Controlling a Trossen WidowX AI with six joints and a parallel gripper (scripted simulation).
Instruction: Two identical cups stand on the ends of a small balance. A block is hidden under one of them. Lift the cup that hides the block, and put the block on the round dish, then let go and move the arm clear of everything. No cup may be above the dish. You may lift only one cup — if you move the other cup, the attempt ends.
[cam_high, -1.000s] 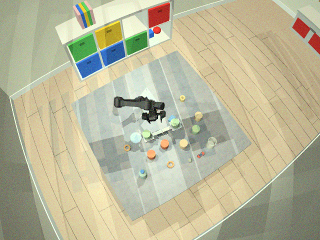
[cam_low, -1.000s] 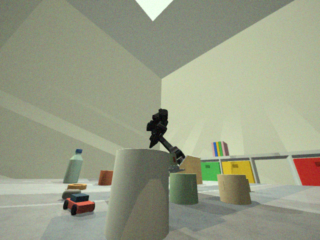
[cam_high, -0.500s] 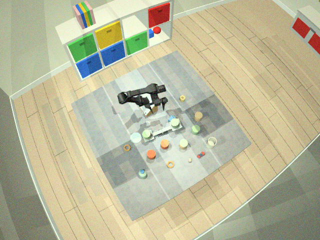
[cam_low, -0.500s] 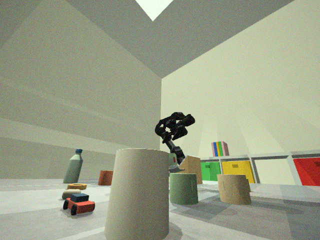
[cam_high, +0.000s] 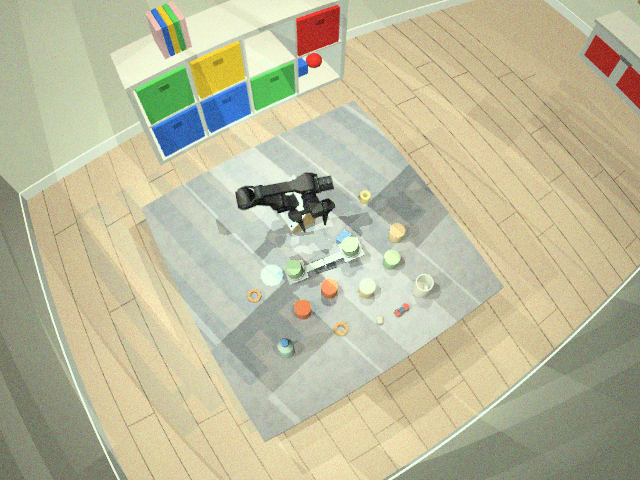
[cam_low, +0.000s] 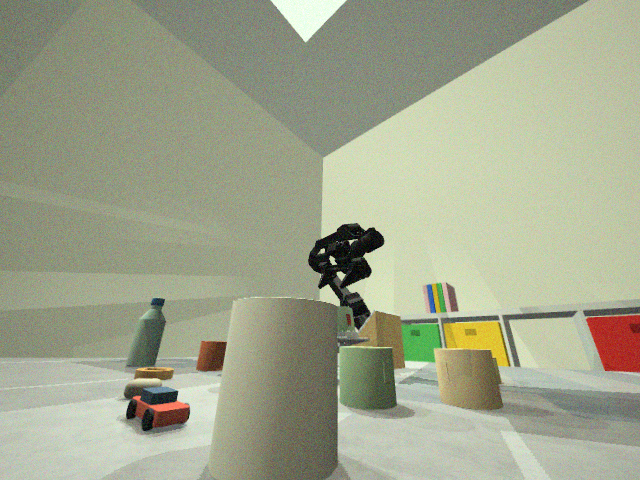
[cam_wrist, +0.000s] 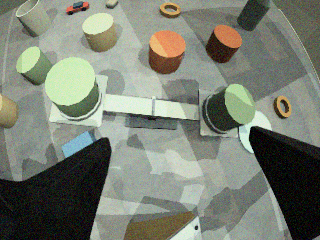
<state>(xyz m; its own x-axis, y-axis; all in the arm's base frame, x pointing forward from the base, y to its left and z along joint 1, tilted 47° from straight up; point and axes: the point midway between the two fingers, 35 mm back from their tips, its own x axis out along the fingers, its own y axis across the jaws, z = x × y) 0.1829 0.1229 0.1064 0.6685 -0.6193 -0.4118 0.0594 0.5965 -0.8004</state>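
The balance (cam_high: 334, 258) (cam_wrist: 127, 105) has a green cup on each end pan. One upright green cup (cam_high: 294, 268) (cam_wrist: 240, 104) stands at the end beside the round pale dish (cam_high: 271, 275) (cam_wrist: 244, 137). The other upright green cup (cam_high: 349, 245) (cam_wrist: 70, 82) stands at the far end; its pan looks larger in the wrist view, so that end seems higher. The block is visible. My gripper (cam_high: 314, 227) (cam_wrist: 182, 139) is open and empty, raised above the area on the arm-base side of the balance, touching neither cup.
A blue block (cam_high: 343, 237) (cam_wrist: 78, 145) lies near the far pan. Orange cylinders (cam_high: 329, 288) (cam_high: 302, 308) stand beyond the beam, with a green cylinder (cam_high: 391, 258) and a tan cylinder (cam_high: 397, 232) to the left. A bottle (cam_high: 285, 348) stands farther off. An orange ring (cam_high: 248, 296) lies near the dish.
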